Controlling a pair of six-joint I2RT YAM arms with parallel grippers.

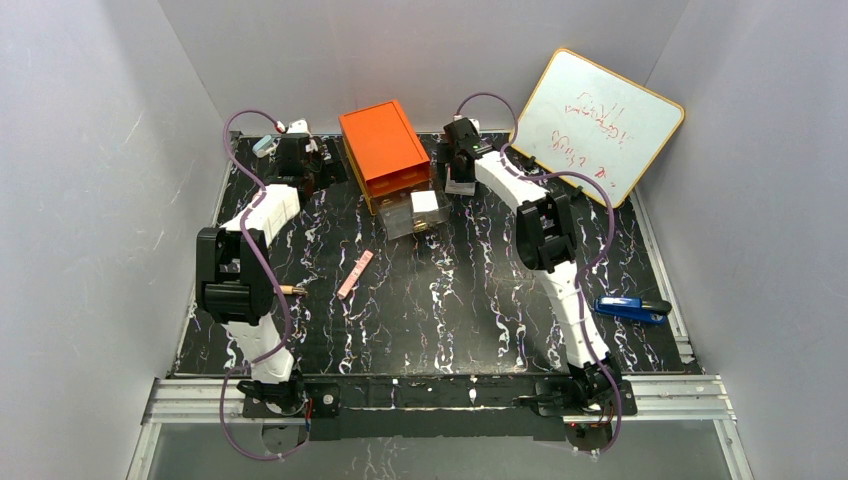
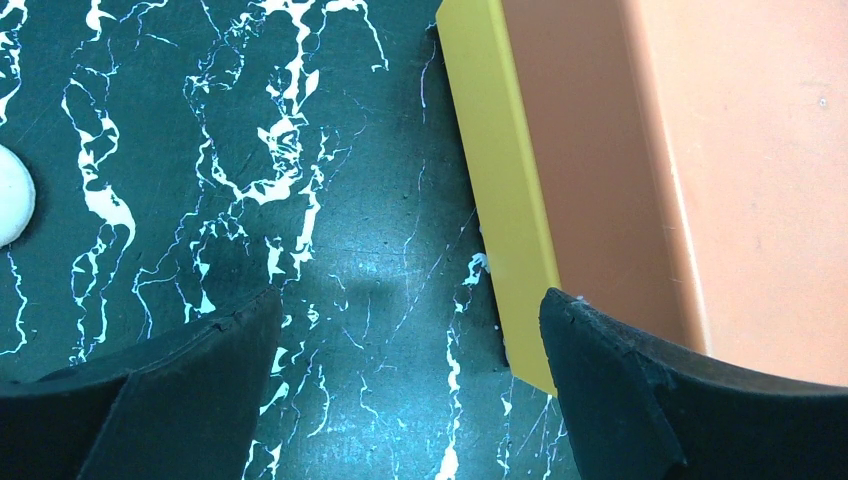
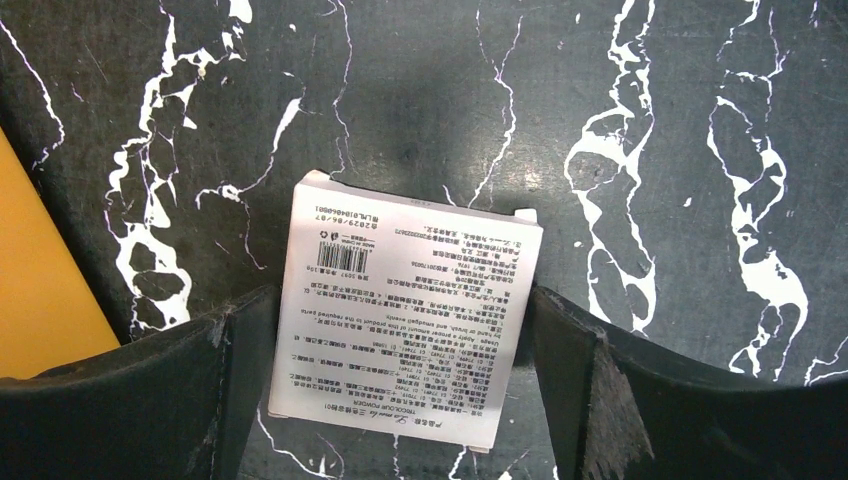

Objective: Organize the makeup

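Observation:
A slim pale-pink stick (image 1: 355, 274) lies on the black marbled table (image 1: 450, 310), left of the middle. Beside my left arm's elbow rests a short gold-brown tube (image 1: 292, 290). My left gripper (image 1: 318, 163) (image 2: 410, 310) hangs open and well above bare table, right beside the left wall of the orange box (image 1: 385, 150) (image 2: 640, 170). A white round disc (image 2: 12, 208) shows at that view's left edge. My right gripper (image 1: 459, 172) (image 3: 398, 300) is open astride a flat white printed powder carton (image 3: 405, 320) that lies on the table.
In front of the orange box stands a clear drawer (image 1: 405, 226) holding a small white box (image 1: 425, 201). A whiteboard (image 1: 598, 122) leans at the back right. Near the right edge lies a blue stapler-like object (image 1: 632, 309).

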